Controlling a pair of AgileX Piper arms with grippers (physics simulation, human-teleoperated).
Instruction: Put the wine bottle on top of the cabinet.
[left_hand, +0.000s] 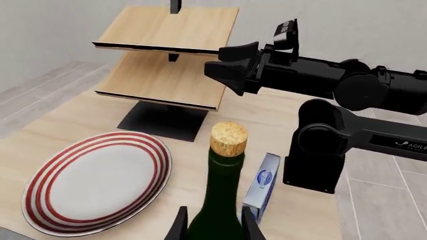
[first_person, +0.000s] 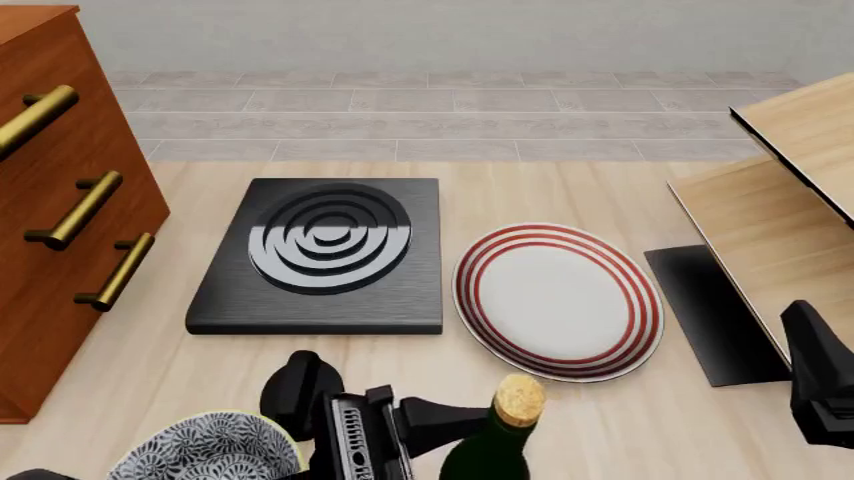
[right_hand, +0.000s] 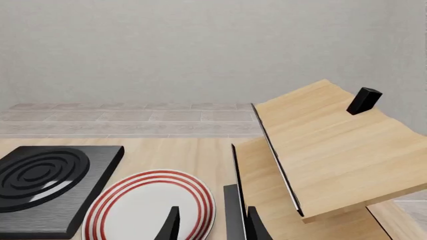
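Observation:
The wine bottle (left_hand: 217, 200) is dark green glass with a tan cork; its label does not show. It stands upright between the fingers of my left gripper (left_hand: 213, 227), which is shut on its body just below the neck. In the front view the bottle (first_person: 491, 452) and left gripper (first_person: 467, 435) are at the near edge, in front of the plate. The reddish-brown cabinet (first_person: 54, 220) with brass bar handles stands at the far left. My right gripper (right_hand: 212, 227) is open and empty, near the shelf unit; it also shows in the front view (first_person: 821, 385).
A red-striped white plate (first_person: 558, 300) lies mid-table beside a black hob with rings (first_person: 320, 255). A pale wood shelf unit (first_person: 787, 190) on a black base stands at the right, a small black knob (right_hand: 363, 100) on it. A patterned bowl (first_person: 200, 455) and a small blue-white box (left_hand: 263, 185) are near the bottle.

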